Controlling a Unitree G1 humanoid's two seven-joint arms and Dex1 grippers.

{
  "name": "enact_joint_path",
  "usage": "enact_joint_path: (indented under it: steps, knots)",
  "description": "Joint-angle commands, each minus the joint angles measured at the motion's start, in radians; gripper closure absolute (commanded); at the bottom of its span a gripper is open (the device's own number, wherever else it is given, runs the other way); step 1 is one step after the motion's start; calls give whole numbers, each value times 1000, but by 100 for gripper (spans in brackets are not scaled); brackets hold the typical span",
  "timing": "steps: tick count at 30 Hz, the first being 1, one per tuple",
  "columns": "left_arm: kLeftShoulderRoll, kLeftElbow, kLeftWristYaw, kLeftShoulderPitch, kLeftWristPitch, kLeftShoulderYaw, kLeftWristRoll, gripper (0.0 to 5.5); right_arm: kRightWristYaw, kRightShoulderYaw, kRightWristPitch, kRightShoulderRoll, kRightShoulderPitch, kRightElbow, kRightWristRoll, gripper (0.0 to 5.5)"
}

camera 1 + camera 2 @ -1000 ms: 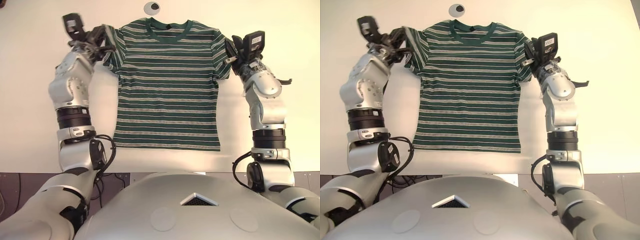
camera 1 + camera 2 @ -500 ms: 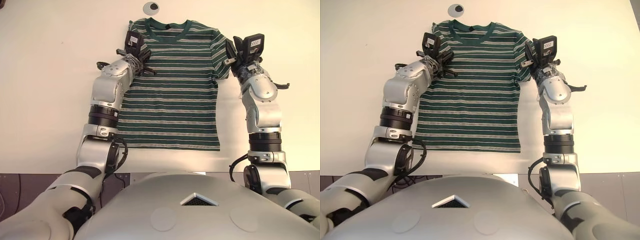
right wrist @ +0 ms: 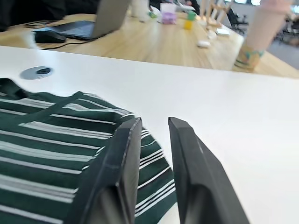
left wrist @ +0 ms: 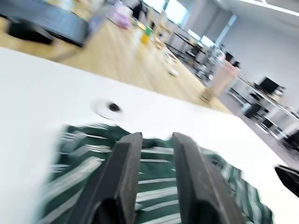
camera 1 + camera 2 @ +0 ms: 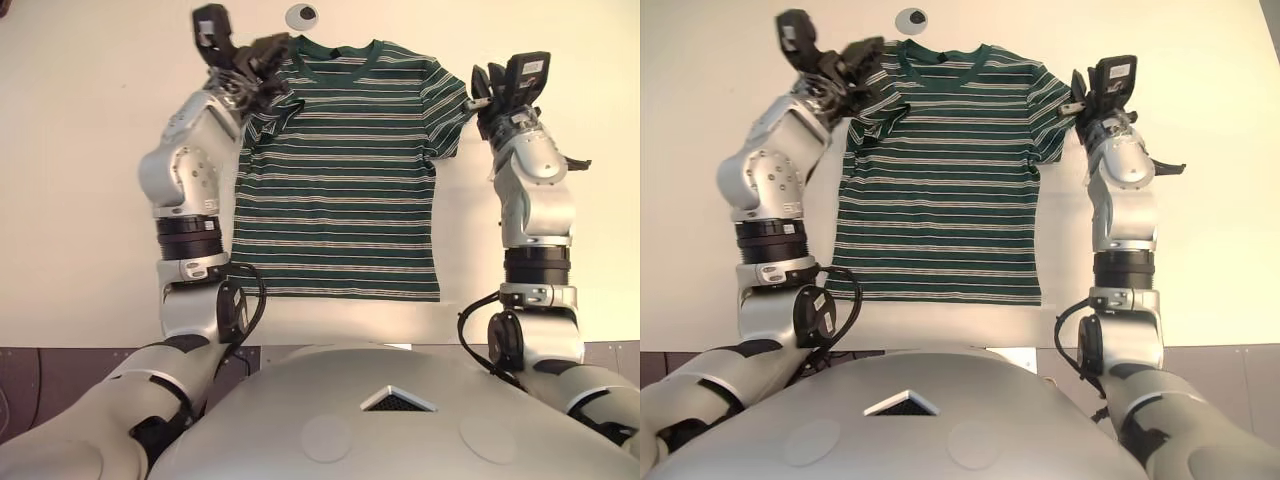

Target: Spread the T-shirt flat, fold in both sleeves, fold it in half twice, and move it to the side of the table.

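**Clearance around the two grippers.**

**Left gripper** (image 4: 156, 136): it is poised over the bunched sleeve of the T-shirt (image 5: 340, 200). Its fingers (image 4: 126, 158) are slightly parted, with nothing between them. Bare table (image 5: 80, 150) lies outboard of it. A round cable grommet (image 5: 303, 14) sits ahead of its tips, near the collar.

**Right gripper** (image 3: 154, 120): it stands just beside the other sleeve's hem. Its fingers (image 3: 124, 149) are slightly parted over the hem's edge. Open tabletop extends ahead of it and outboard.

Inboard of both grippers, the striped cloth covers the surface.
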Motion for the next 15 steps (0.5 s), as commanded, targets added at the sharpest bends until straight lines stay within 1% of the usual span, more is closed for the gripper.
enact_joint_path:
  steps: [1,3,6,11,15]
  knots:
    - [54,-32,32,27,-1,66,-12,436,-48,-116,202,14,-95,99,103,446]
    - [65,-43,40,44,0,80,-16,436,-56,-162,305,18,-133,133,157,446]
    - [69,-58,45,64,3,79,-17,436,-86,-220,388,26,-175,177,213,446]
    - [68,-67,54,66,6,77,-27,436,-110,-252,480,49,-193,210,258,446]
    - [70,-58,57,54,6,76,-33,436,-103,-247,505,65,-196,206,270,446]
